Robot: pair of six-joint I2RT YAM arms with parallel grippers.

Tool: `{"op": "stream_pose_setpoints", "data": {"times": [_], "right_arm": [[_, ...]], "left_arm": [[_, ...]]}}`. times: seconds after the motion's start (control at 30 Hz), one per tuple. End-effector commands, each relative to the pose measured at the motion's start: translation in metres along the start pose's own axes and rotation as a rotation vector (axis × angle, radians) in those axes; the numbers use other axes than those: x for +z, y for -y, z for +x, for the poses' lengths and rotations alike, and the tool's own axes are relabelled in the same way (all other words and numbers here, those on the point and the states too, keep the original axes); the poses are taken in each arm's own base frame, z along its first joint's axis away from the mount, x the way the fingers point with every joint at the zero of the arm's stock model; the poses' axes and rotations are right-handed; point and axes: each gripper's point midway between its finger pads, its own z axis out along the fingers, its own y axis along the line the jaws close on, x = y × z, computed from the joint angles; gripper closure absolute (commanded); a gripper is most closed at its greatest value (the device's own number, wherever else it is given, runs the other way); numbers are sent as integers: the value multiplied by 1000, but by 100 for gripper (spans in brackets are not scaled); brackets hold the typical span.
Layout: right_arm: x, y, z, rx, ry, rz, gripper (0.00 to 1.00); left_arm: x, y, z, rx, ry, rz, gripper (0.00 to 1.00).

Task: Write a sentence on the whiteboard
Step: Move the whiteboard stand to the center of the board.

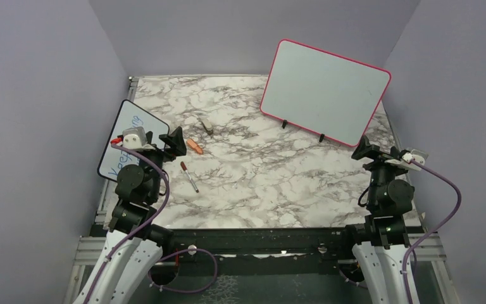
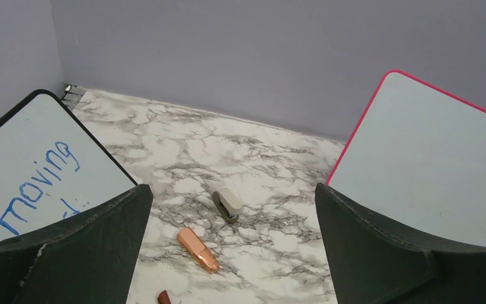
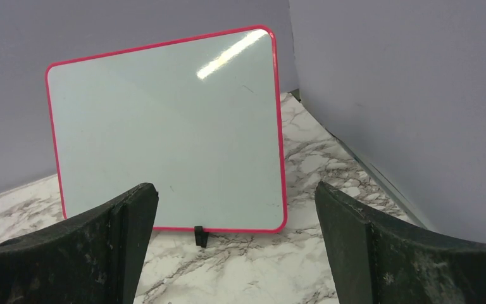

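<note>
1. Two pincers, left [image 1: 176, 142] and right [image 1: 362, 149], stand wide open and hold nothing.
2. Straight ahead of the right pincer, apart from it, the whiteboard [image 1: 326, 92] stands tilted on the bench [image 1: 259, 183].
3. Near the left pincer lies a marker [image 1: 189, 176]. An orange highlighter [image 1: 195, 145] and a grey block [image 1: 207, 125] lie ahead of it.
4. A black-framed board [image 1: 134, 119] stands to its left.

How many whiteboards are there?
2. The pink-framed whiteboard stands blank at the back right. A smaller black-framed board with blue writing sits at the left side. No others show; none seems hidden.
</note>
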Motion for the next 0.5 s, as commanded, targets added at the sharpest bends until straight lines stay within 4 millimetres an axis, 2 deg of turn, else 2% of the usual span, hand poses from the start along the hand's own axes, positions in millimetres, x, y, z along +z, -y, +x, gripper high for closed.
{"op": "stream_pose_setpoints", "data": {"times": [0.0, 0.33, 0.47], "right_arm": [[0, 0, -5, -1, 8, 0, 0], [7, -11, 12, 10, -133, -21, 0], [13, -22, 23, 41, -244, -38, 0]], "left_arm": [[-2, 3, -6, -11, 11, 19, 1], [-9, 13, 0, 27, -19, 96, 1], [-13, 22, 7, 71, -45, 162, 1]]}}
